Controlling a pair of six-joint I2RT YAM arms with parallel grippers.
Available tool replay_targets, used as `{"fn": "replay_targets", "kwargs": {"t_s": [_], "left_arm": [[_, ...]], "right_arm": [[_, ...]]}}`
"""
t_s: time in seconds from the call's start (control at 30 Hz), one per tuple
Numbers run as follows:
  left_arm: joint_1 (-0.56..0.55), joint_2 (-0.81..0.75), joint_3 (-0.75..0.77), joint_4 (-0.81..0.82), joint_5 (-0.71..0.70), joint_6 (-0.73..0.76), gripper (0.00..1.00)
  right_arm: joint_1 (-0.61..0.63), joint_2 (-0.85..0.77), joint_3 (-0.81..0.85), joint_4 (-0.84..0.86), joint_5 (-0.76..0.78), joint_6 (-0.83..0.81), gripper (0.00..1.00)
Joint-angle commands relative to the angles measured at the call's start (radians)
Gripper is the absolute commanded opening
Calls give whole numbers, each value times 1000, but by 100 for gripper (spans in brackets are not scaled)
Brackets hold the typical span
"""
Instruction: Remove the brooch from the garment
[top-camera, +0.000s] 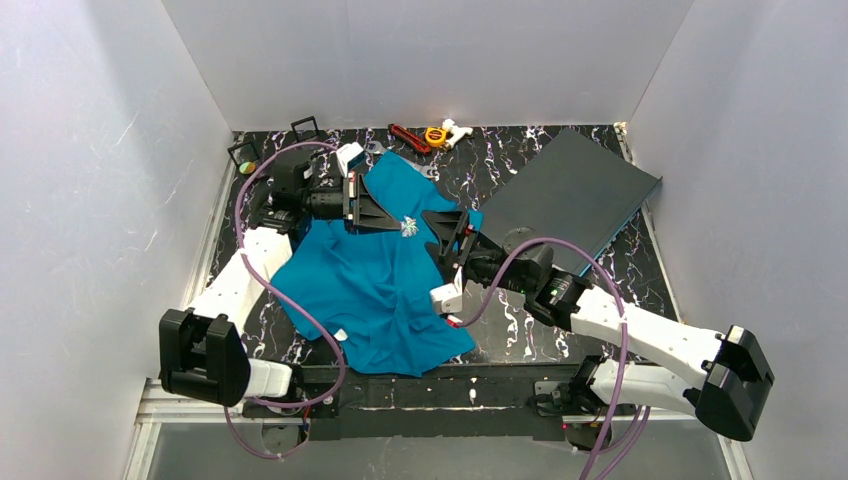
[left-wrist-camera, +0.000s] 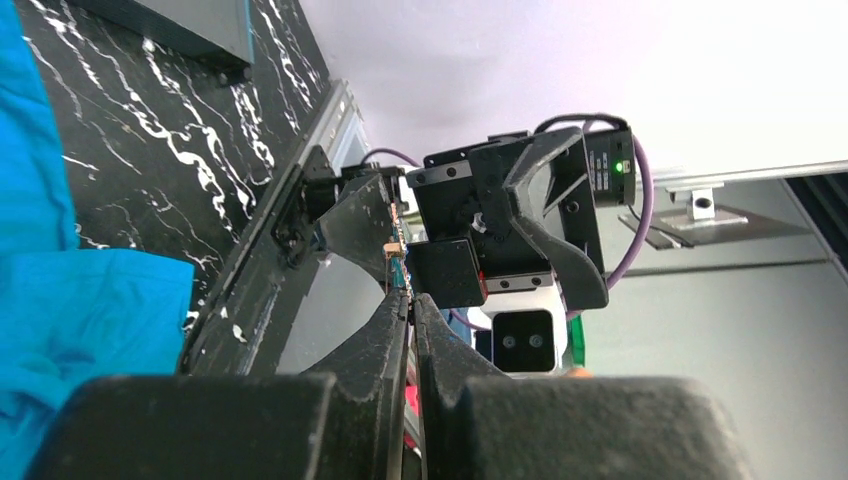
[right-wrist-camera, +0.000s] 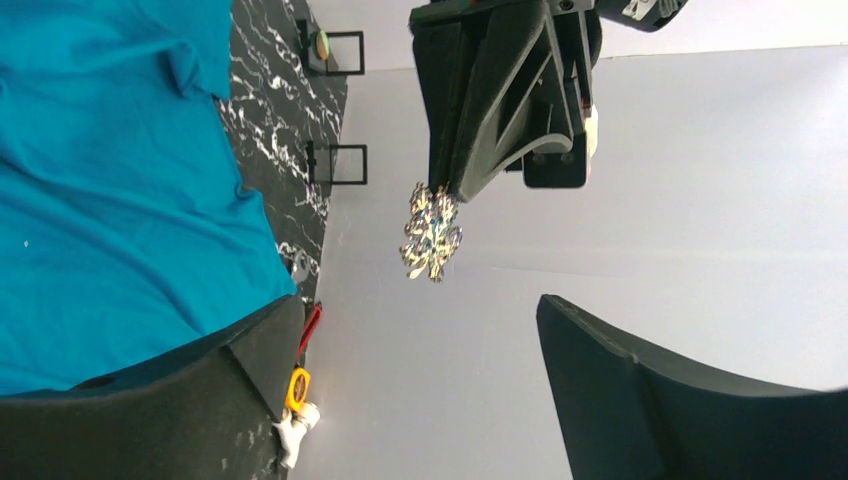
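Observation:
The teal-blue garment (top-camera: 370, 280) lies crumpled on the black marbled table between the two arms. A small silvery snowflake-shaped brooch (top-camera: 409, 227) hangs above it, pinched at its edge by my left gripper (top-camera: 402, 224), which is shut on it. In the right wrist view the brooch (right-wrist-camera: 431, 232) dangles from the left gripper's fingertips (right-wrist-camera: 458, 188) against the white wall, apart from the garment (right-wrist-camera: 100, 200). My right gripper (top-camera: 441, 232) faces it from the right, open, with nothing between its fingers (right-wrist-camera: 640, 385). In the left wrist view the brooch (left-wrist-camera: 398, 262) shows edge-on just past my left gripper (left-wrist-camera: 410, 298).
A flat dark grey board (top-camera: 570, 195) lies tilted at the back right. Along the back wall sit a red tool (top-camera: 408, 138), a yellow tape measure (top-camera: 436, 136) and a white piece (top-camera: 456, 130). Small black frames (top-camera: 305, 128) stand at the back left. White walls enclose the table.

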Motion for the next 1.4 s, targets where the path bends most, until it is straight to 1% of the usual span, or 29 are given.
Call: {"fn": "replay_targets", "kwargs": {"t_s": [0.0, 0.1, 0.13, 0.27, 0.33, 0.4, 0.43, 0.5, 0.57, 0.63, 0.7, 0.77, 0.87, 0.97, 1.03, 1.13, 1.2, 1.27, 1.37], "left_arm": [[46, -18, -6, 13, -31, 20, 0], [99, -1, -3, 14, -101, 34, 0], [122, 12, 4, 15, -127, 36, 0], [193, 104, 85, 0, -222, 69, 0], [220, 168, 156, -7, -255, 88, 0], [228, 223, 223, -27, -323, 102, 0], [259, 247, 251, -37, -360, 110, 0], [274, 280, 301, -42, -453, 125, 0], [285, 308, 346, -91, -559, 135, 0], [299, 335, 371, -75, -640, 137, 0], [315, 370, 407, -63, -699, 118, 0], [328, 414, 459, -101, -770, 99, 0], [344, 489, 517, -126, -854, 52, 0], [348, 542, 541, -105, -959, 26, 0], [350, 575, 546, -70, -1000, 0, 0], [356, 620, 545, 7, -1052, -30, 0], [355, 656, 574, 18, -1086, -40, 0], [360, 702, 602, 30, -1109, -57, 0], [369, 798, 673, 51, -1115, -101, 0]], "right_arm": [[7, -28, -15, -26, 77, -19, 98], [8, -26, -2, -58, 125, 30, 98], [8, -19, 13, -77, 152, 70, 98], [-8, 62, 99, -212, 322, 203, 98], [-54, 104, 112, -238, 365, 255, 98], [-116, 148, 143, -295, 374, 317, 98], [-149, 168, 165, -319, 375, 353, 98], [-213, 225, 218, -417, 385, 412, 98], [-276, 290, 252, -460, 411, 460, 98], [-338, 335, 276, -481, 449, 511, 98], [-384, 381, 305, -530, 450, 564, 98], [-419, 426, 341, -592, 428, 622, 98], [-436, 500, 416, -699, 426, 725, 98], [-453, 556, 508, -798, 343, 872, 98], [-465, 574, 548, -837, 245, 954, 98], [-471, 574, 563, -847, 89, 1072, 98], [-472, 563, 549, -821, 12, 1132, 98], [-473, 559, 533, -787, -34, 1176, 98], [-475, 565, 532, -751, -55, 1202, 98]]}}
